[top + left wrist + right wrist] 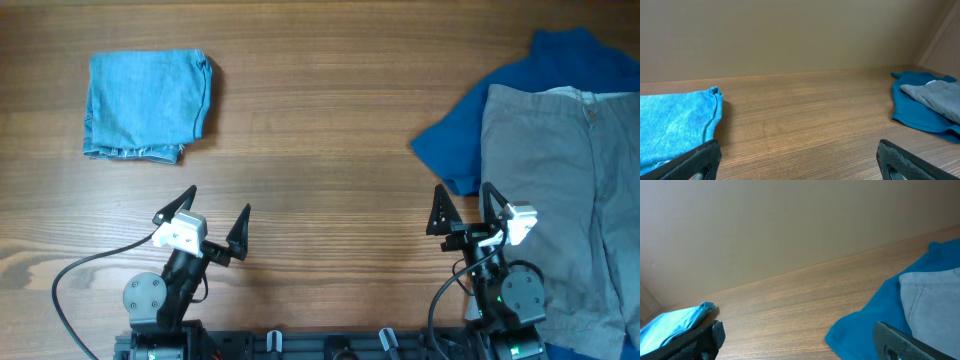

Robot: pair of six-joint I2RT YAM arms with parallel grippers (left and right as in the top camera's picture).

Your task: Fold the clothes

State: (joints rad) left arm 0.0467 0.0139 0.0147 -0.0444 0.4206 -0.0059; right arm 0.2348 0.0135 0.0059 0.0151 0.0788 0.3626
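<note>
Grey cotton shorts point(560, 170) lie spread at the right of the table, on top of a royal-blue garment point(470, 135). A folded light-blue denim piece point(145, 105) lies at the far left. My left gripper point(205, 218) is open and empty near the front edge, below the denim. My right gripper point(465, 207) is open and empty beside the shorts' left edge. The left wrist view shows the denim point(675, 125) at left and the blue garment point(920, 110) with the grey shorts point(937, 97) at right. The right wrist view shows the blue garment point(875, 320) and the shorts point(935, 300).
The wooden table point(320, 150) stretches between the two piles. A beige wall point(790, 35) rises behind the far edge. Black cables point(80, 275) run by the left arm's base.
</note>
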